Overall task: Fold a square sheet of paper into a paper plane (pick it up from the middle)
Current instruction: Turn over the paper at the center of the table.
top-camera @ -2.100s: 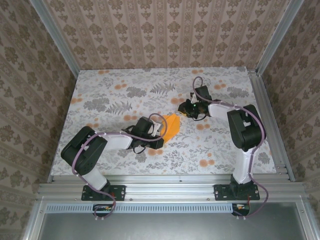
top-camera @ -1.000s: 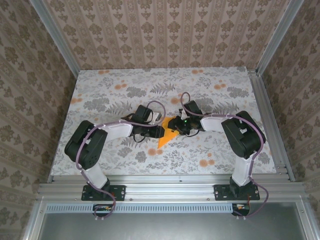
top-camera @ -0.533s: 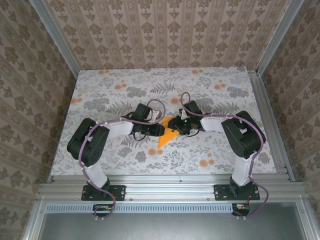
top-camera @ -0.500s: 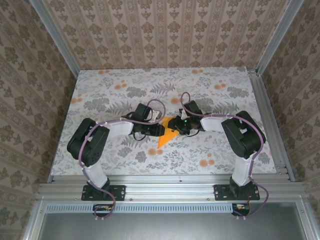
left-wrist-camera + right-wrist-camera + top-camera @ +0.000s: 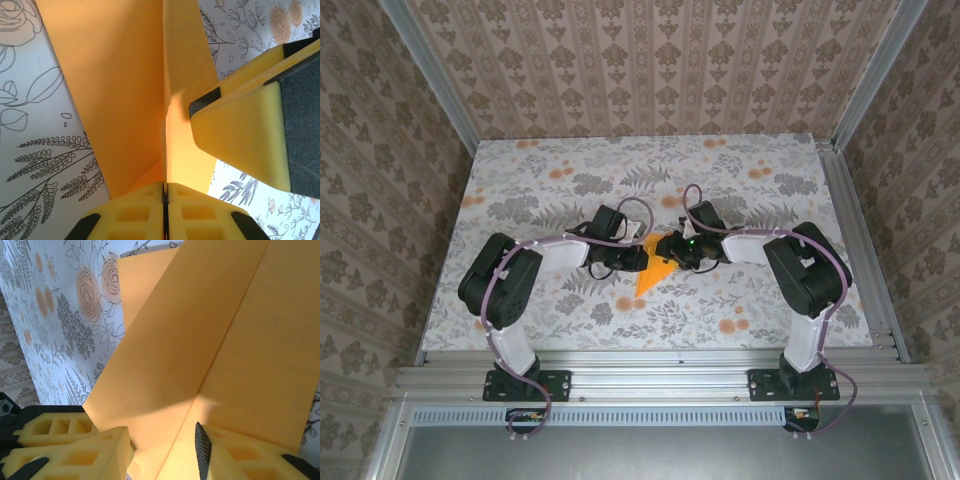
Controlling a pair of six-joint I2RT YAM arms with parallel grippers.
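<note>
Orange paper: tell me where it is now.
In the top view the orange paper is at the middle of the table, between the left gripper and right gripper, tip toward the near edge; the left fingers pinch its fold.

Left tool [image 5: 164, 189] pinched — right tool [image 5: 162, 440] parted

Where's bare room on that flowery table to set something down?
Bare: table's far strip by the back wall, and near middle by the rail. Crowded: the middle, where left gripper and right gripper meet at the paper.
</note>
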